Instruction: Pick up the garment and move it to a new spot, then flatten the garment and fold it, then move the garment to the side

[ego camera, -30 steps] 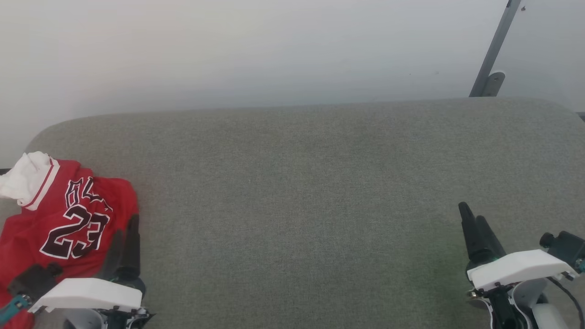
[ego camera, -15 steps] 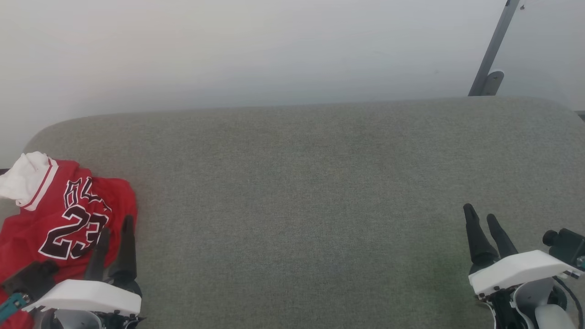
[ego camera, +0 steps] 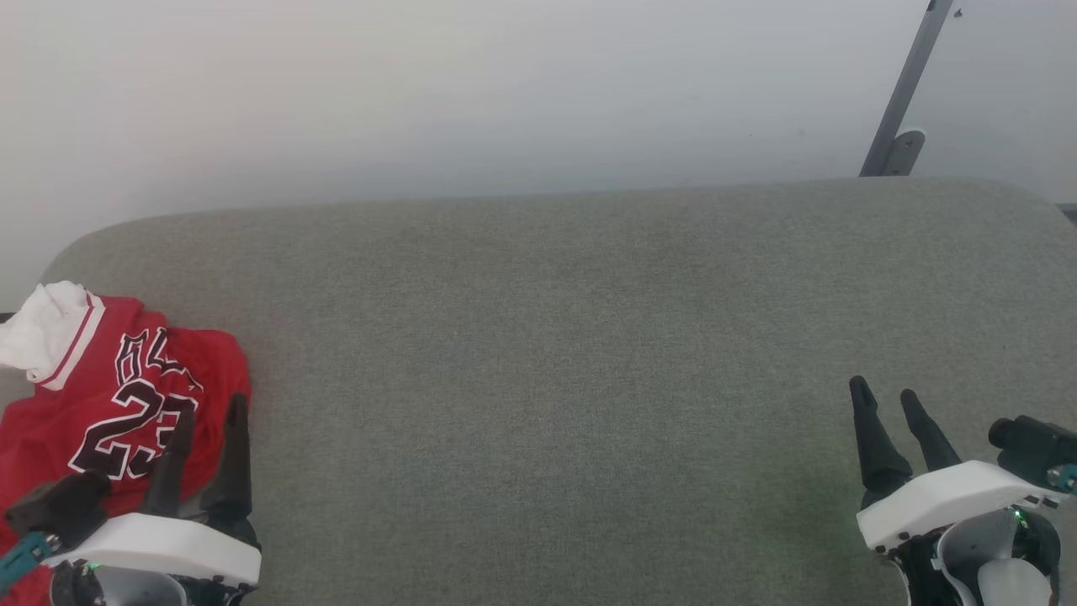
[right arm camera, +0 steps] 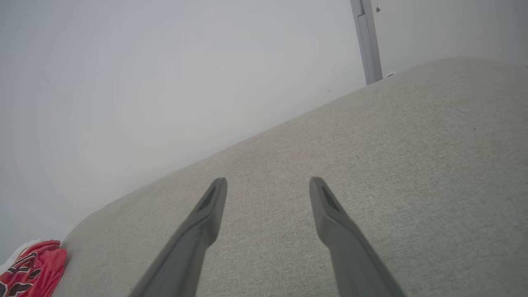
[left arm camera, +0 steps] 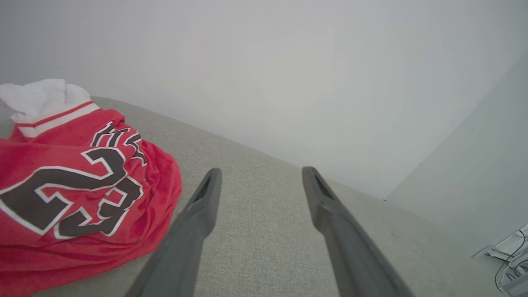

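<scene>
Garment [ego camera: 109,396] lies crumpled just ahead of the left gripper [ego camera: 210,406] and off to its left side, on a grey upholstered cushion [ego camera: 547,337]. It is red, with black white-outlined lettering and the number 23 facing up, and a white sleeve with red-and-white striped trim bunched at the far end, away from the gripper.

In the left wrist view the garment [left arm camera: 82,185] spreads to the left of the left gripper [left arm camera: 261,173], its red edge close beside the left-hand finger; whether cloth and finger touch cannot be told. The two dark fingers stand wide apart with bare grey fabric between them, so this gripper is fully spread and grips nothing. In the head view its left-hand finger overlaps the red cloth while the other finger sits over the cushion by the cloth's edge.

The right gripper [ego camera: 883,390] is well apart from the garment, far to the left gripper's right, over the cushion. Its own view shows the right gripper [right arm camera: 268,181] with fingers also spread wide over bare fabric, holding nothing, and the garment [right arm camera: 33,264] small and far off to its left.

Beyond both grippers rises a pale wall [ego camera: 421,84]. A grey metal bar [ego camera: 909,84] leans against it, ahead of the right gripper.
</scene>
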Robot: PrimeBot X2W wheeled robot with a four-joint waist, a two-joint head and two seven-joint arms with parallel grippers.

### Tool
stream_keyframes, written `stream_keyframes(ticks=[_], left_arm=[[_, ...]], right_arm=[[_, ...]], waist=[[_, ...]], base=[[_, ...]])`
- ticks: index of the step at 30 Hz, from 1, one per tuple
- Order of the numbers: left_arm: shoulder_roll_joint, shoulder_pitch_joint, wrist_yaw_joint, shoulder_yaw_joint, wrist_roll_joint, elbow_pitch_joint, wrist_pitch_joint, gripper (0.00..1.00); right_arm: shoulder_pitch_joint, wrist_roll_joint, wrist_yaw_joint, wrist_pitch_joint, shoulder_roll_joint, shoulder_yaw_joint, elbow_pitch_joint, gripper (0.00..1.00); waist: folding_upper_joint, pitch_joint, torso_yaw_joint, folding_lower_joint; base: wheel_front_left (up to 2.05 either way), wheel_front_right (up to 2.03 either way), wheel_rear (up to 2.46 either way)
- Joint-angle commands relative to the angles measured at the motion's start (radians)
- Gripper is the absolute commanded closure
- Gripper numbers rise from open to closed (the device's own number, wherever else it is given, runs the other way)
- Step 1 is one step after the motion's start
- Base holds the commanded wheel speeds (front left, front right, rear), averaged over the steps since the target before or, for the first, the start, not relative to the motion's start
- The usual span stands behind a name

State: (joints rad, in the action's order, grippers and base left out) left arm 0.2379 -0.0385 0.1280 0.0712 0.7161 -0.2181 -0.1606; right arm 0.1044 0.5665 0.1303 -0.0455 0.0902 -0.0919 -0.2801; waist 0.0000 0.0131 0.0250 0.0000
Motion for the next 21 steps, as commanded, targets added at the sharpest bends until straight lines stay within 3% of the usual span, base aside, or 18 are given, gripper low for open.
stream_keyframes(ticks=[1,21], left_arm=[[0.01,0.009,0.003,-0.002,-0.035,0.012,-0.011,0.0],[0.031,0.033,0.003,-0.014,-0.168,0.016,-0.054,0.0]], right_arm=[[0.0,-0.029,0.0,-0.011,-0.001,0.003,0.012,0.0],[-0.005,-0.202,0.001,-0.039,-0.005,-0.003,0.015,0.0]], waist=[[0.0,0.0,0.0,0.0],[0.0,0.003,0.001,0.0]], base=[[0.0,0.0,0.0],[0.0,0.0,0.0]])
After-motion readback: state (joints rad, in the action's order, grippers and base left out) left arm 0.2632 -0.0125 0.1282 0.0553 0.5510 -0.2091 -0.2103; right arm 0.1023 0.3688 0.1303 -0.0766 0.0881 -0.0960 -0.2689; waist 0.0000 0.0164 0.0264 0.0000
